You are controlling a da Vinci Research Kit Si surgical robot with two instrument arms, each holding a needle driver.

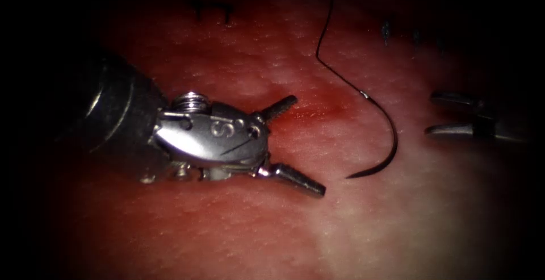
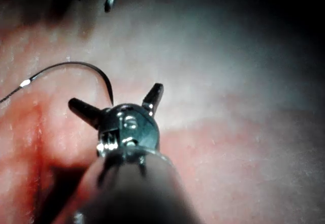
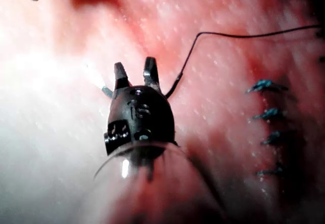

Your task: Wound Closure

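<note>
Endoscope view: left tool nearest, jaws spread wide, holding nothing. Just beyond its tips the needle lies loose on the tissue, point free, not in the tissue. Thread runs from its blunt end away to the far edge. Right tool sits apart at the right, jaws parted, empty. Farthest off, stitches already placed along the cut. Judgement: several stitches done; needle not yet picked up for another.
</note>
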